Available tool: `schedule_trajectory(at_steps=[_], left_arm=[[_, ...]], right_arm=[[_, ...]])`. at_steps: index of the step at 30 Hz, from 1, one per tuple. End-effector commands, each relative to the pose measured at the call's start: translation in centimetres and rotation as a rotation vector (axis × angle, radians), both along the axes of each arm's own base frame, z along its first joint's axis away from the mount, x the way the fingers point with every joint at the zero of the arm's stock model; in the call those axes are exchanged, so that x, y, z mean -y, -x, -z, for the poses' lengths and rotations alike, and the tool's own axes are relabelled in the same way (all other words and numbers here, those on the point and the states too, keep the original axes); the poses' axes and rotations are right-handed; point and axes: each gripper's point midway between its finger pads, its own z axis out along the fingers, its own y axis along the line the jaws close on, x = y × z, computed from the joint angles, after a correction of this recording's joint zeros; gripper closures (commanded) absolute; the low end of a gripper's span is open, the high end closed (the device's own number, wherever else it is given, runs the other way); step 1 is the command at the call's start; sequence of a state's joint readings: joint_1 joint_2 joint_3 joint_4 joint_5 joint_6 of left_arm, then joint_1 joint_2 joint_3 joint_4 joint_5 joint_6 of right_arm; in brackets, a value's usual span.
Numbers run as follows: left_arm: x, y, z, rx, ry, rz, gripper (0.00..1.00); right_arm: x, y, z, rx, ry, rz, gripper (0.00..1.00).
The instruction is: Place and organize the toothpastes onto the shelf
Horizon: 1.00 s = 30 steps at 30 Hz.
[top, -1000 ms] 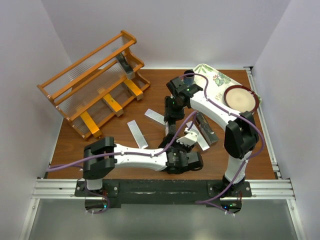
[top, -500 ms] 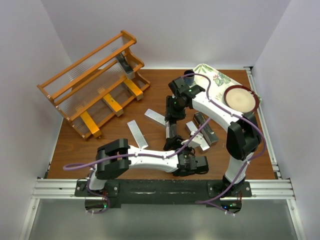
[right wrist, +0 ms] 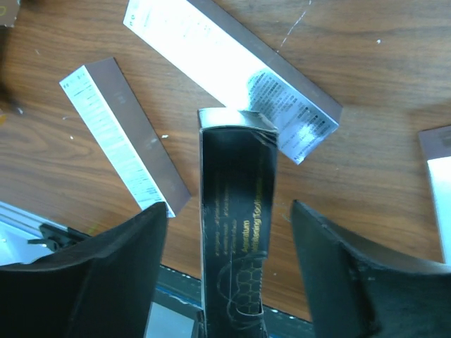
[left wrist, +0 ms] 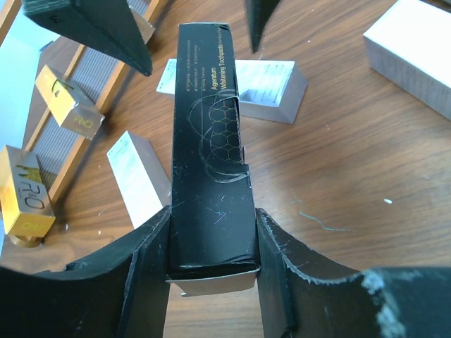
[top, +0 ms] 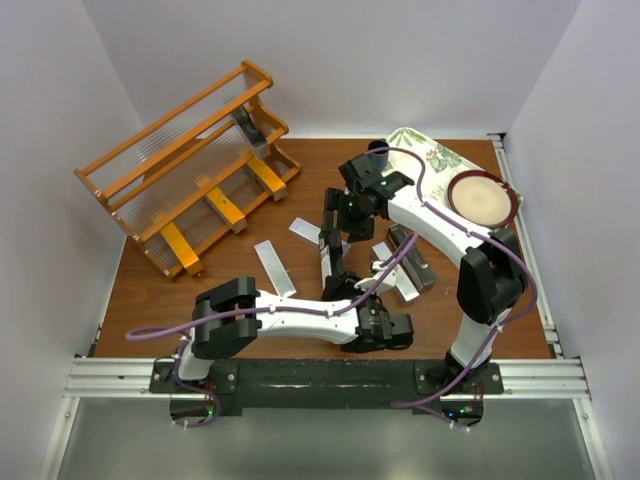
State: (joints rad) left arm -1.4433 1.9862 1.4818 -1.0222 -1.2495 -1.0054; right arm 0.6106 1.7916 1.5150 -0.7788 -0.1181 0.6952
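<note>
Loose silver cartons (top: 273, 268) obstruct the bare table (top: 145, 300) before the shelf (top: 190, 165).

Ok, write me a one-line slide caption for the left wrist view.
Left gripper, jaws shut on a black toothpaste carton; right gripper, jaws open, straddling its far end.

We find the shelf (top: 190, 170) at ten o'clock on the table (top: 150, 285), with toothpaste cartons (top: 225, 208) on its tiers. The tray (top: 425, 150) sits at two o'clock, carrying a plate (top: 483, 198). Loose cartons (top: 272, 268) lie between them, around a held carton (top: 328, 250) at centre.
</note>
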Motion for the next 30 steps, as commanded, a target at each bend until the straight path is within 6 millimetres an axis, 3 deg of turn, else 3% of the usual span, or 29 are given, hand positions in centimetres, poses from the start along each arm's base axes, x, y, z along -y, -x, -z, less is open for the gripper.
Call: schedule_trajectory(at_steps=[1,9,14,16,21,25,30], left_arm=[[0.0,-0.5,-2.5,0.1,0.071,-0.03,0.82],[-1.2,-0.4,-3.9,0.119,0.11,-0.049,0.89],[-2.1,-0.4,-4.9,0.117,0.149,-0.057,0.89],[-2.4,-0.4,-4.9,0.112,0.161,-0.059,0.89],[-3.8,-1.0,-5.3,0.08,0.229,-0.072,0.89],[-5.3,-1.7,-6.4,0.063,0.281,-0.086,0.9],[-7.3,-2.1,-8.7,0.054,0.343,-0.105,0.89]], right_arm=[[-0.4,-0.3,-1.9,0.044,-0.071,0.023,0.2],[0.2,-1.2,-3.1,0.104,-0.084,0.058,0.16],[0.9,-2.5,-6.6,0.225,-0.133,0.077,0.06],[1.7,-3.0,-7.9,0.279,-0.125,0.074,0.02],[4.3,-3.5,-12.1,0.442,-0.082,0.096,0.01],[6.3,-3.5,-13.5,0.516,-0.039,0.123,0.02],[8.2,-3.1,-13.5,0.555,0.013,0.134,0.01]])
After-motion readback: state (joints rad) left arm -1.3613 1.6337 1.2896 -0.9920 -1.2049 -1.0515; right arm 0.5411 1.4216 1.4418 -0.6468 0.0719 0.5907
